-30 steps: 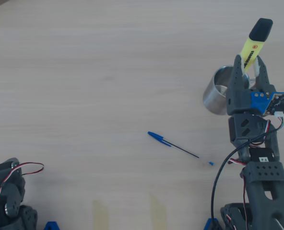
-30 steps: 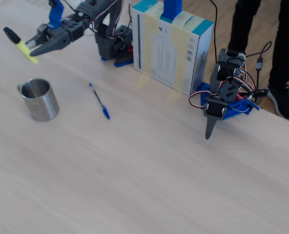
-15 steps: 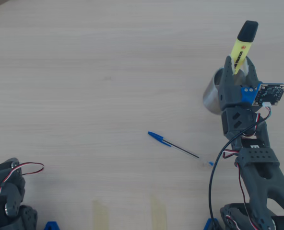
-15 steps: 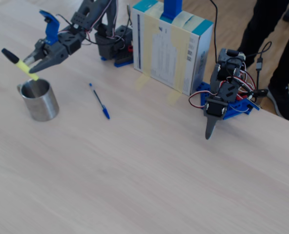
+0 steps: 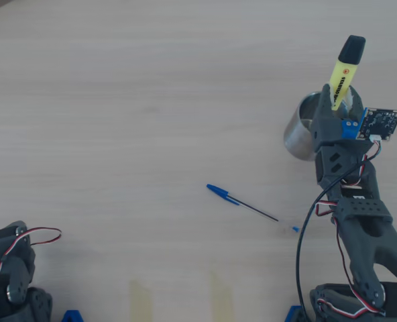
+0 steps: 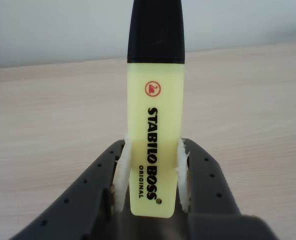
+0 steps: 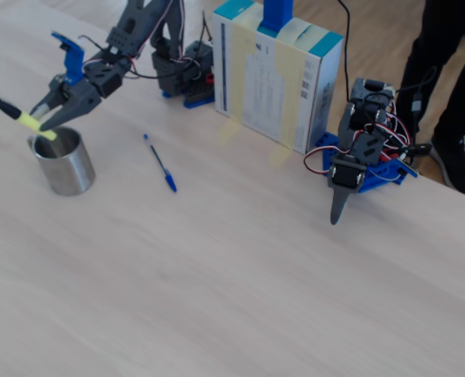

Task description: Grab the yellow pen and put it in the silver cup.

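The yellow pen [image 5: 345, 69] is a fluorescent-yellow highlighter with a black cap. My gripper [image 5: 341, 102] is shut on its lower body and holds it tilted, cap away from the arm. Its lower end sits at the mouth of the silver cup [image 5: 299, 131], a shiny steel mug on the table. In the wrist view the pen [image 6: 155, 125] stands between my white-padded fingers [image 6: 121, 172], and the cup is hidden. In the fixed view the pen [image 7: 22, 118] slants over the cup [image 7: 64, 165] with my gripper [image 7: 45, 124] just above the rim.
A thin blue-capped ballpoint pen [image 5: 240, 200] lies on the wooden table left of my arm; it also shows in the fixed view [image 7: 161, 164]. A second idle arm [image 7: 362, 157] and a white and blue box [image 7: 276, 75] stand at the table's far edge. A person's legs [image 7: 452, 71] are beyond.
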Motion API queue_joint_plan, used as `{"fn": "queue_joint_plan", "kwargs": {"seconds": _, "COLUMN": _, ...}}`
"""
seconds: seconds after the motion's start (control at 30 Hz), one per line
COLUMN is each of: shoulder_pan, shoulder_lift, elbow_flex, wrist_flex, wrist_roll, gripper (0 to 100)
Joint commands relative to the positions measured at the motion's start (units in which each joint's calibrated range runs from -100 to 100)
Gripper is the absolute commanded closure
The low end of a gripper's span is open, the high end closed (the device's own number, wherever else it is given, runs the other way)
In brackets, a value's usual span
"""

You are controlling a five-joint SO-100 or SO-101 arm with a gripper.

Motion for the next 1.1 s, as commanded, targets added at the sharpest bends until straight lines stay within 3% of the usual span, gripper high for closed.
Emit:
{"fn": "queue_joint_plan", "kwargs": {"seconds": 0.0, "shoulder_pan": 0.1, "shoulder_lift": 0.7, "elbow_flex": -3.6, "wrist_flex": -1.0, "wrist_roll": 0.2, "gripper": 98}}
{"fn": "queue_joint_plan", "kwargs": {"seconds": 1.07, "shoulder_pan": 0.0, "shoulder_lift": 10.9, "elbow_flex": -2.6, "wrist_flex": 0.0, "wrist_roll": 0.4, "gripper": 98}}
